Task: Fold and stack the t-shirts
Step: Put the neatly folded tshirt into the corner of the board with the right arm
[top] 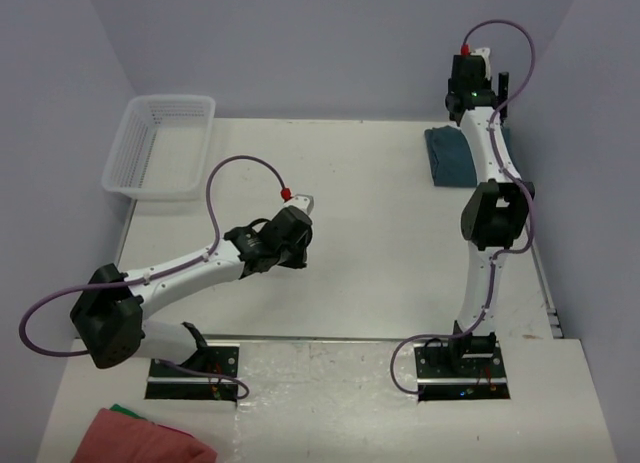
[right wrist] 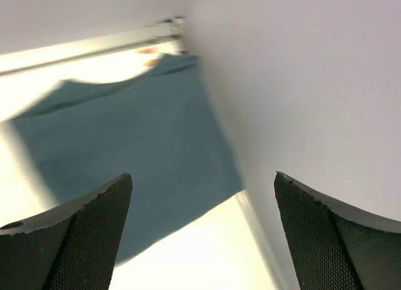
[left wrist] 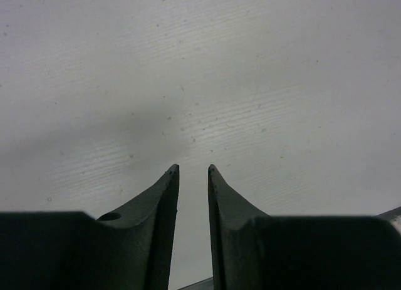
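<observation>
The left gripper [left wrist: 193,171] hangs over the table [top: 380,233], jaws nearly together on nothing (only its wrist view shows that). At the far right corner the folded t-shirt [right wrist: 138,146] lies flat beneath the right gripper [right wrist: 202,177], which is spread wide and empty. The set-down looks finished, so the next move is to draw the raised right gripper back from the t-shirt.

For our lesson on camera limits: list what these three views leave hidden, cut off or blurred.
- The t-shirt: top view, its right part hidden by the right arm.
- The pink-red cloth: top view, cut off by the bottom edge.
- The left gripper: top view, fingers hidden under its own wrist.
</observation>
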`<state>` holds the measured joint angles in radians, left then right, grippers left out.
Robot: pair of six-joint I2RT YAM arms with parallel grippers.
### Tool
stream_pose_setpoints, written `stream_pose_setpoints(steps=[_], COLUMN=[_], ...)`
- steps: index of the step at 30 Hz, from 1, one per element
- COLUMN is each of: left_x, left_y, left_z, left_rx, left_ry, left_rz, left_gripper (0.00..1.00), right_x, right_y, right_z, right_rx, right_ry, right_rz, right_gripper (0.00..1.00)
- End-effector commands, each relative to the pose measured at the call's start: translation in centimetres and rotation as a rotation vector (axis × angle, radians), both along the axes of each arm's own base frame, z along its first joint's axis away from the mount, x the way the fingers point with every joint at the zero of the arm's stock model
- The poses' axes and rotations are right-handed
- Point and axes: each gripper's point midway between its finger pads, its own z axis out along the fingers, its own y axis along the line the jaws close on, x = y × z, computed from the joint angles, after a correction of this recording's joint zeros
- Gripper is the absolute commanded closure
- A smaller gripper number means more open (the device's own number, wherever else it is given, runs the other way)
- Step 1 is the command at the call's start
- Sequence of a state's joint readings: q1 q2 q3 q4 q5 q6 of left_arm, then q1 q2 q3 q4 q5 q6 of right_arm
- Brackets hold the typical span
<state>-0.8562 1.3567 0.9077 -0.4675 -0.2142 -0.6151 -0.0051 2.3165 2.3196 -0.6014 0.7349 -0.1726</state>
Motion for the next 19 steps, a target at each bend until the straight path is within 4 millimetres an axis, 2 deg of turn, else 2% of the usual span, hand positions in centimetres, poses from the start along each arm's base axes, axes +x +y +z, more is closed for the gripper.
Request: stream_pose_setpoints(steps=[1,2,3,4,5,6,7,8,10,11,13,14,15,17,18,19], left_x=[0.8,1.0,0.8,0.7,0.9,0.9,0.5,0.6,0.1,0.2,0.0,0.0,0.0,-0.2,-0.3,-0.4], left_y=[-0.2,-0.1,-0.2,-0.2,-0.2,-0.1,-0.2,0.2,0.3,0.8,1.6,2.2,2.5,3.6,4.1,4.5], left_z=[2.9,3.1,3.3,3.4,4.0,4.2,4.2,4.8,4.9,5.7,5.8,6.6,6.9,7.6,7.5,8.2], left_rx=[-0.025,-0.017,-0.017,-0.015,-0.015,-0.009,-0.002,-0.004,-0.013,-0.026,-0.028,-0.042,-0.044,-0.055,-0.052,-0.073], left_ry=[-0.064,-0.083,-0.086,-0.093,-0.12,-0.141,-0.155,-0.185,-0.203,-0.231,-0.248,-0.275,-0.287,-0.316,-0.322,-0.34], left_rz=[0.069,0.085,0.088,0.089,0.099,0.1,0.095,0.113,0.112,0.128,0.143,0.161,0.169,0.19,0.2,0.209], left_gripper=[0.74,0.74,0.74,0.74,0.74,0.74,0.74,0.74,0.73,0.73,0.72,0.72,0.71,0.7,0.69,0.67], right_x=[-2.9,-4.3,-4.5,-5.3,-7.0,-8.1,-9.1,-11.2,-13.2,-14.7,-16.4,-17.4,-18.4,-19.8,-20.4,-20.8], right_y=[8.0,10.5,14.7,17.0,19.3,21.1,22.5,24.8,26.9,28.5,29.0,29.7,29.9,30.3,30.5,30.3], right_z=[5.0,5.6,5.2,5.3,5.4,5.2,5.2,5.0,4.4,2.7,3.3,2.0,3.1,2.5,3.1,3.3], right_rx=[0.27,0.39,0.559,0.648,0.733,0.774,0.799,0.801,0.784,0.771,0.749,0.746,0.754,0.795,0.812,0.806], right_ry=[-0.116,-0.137,-0.11,-0.101,-0.104,-0.091,-0.094,-0.091,-0.074,-0.036,-0.063,-0.048,-0.084,-0.084,-0.093,-0.108], right_rz=[0.128,0.16,0.31,0.389,0.447,0.498,0.545,0.591,0.657,0.679,0.699,0.705,0.729,0.736,0.749,0.731], right_gripper=[0.07,0.2,0.33,0.34,0.34,0.3,0.13,0.05,0.01,0.01,0.01,0.01,0.01,0.01,0.01,0.01])
